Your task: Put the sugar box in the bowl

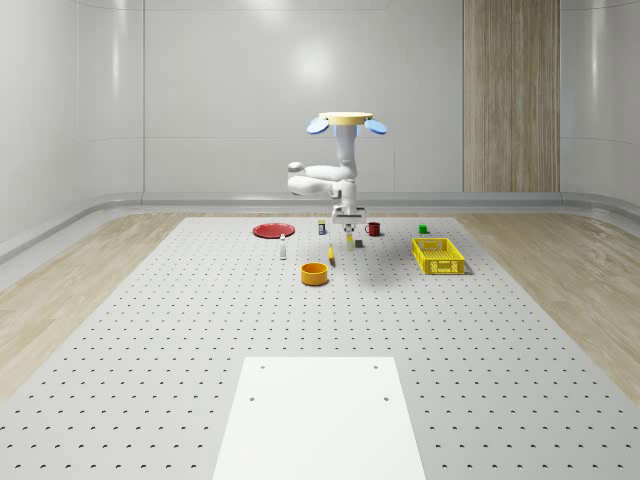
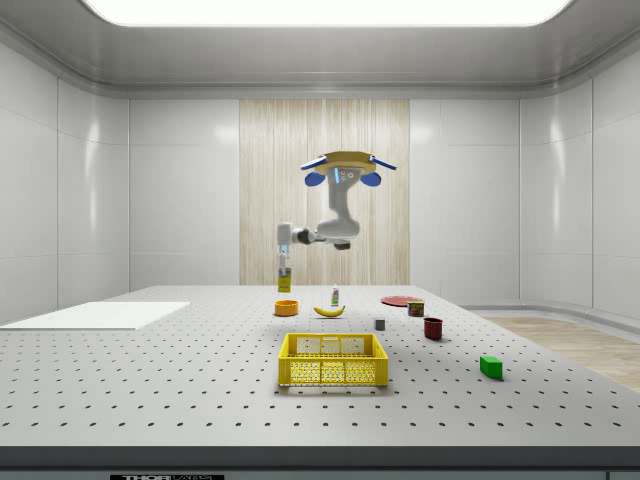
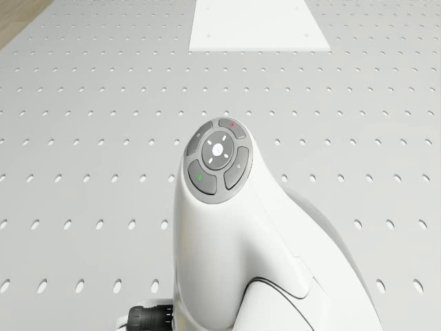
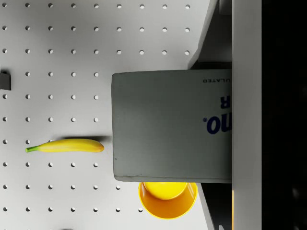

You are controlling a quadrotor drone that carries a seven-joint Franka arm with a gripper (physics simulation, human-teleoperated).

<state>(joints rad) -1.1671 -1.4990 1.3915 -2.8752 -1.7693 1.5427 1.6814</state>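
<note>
STEP: carry | DRONE: hovering above the table (image 1: 150,330) | GRIPPER (image 2: 285,262): clamped on the sugar box (image 2: 285,278), held upright and airborne (clearance is kept) | BOWL (image 2: 286,308): off to one side of the box, banana (image 4: 64,145) beside | NEXT: moving over the bowl is judged required.

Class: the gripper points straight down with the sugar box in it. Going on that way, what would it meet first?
Probably the bare table, beside the bowl: below the gripper, the sugar box is not over the bowl, so bare table is likely.
</note>
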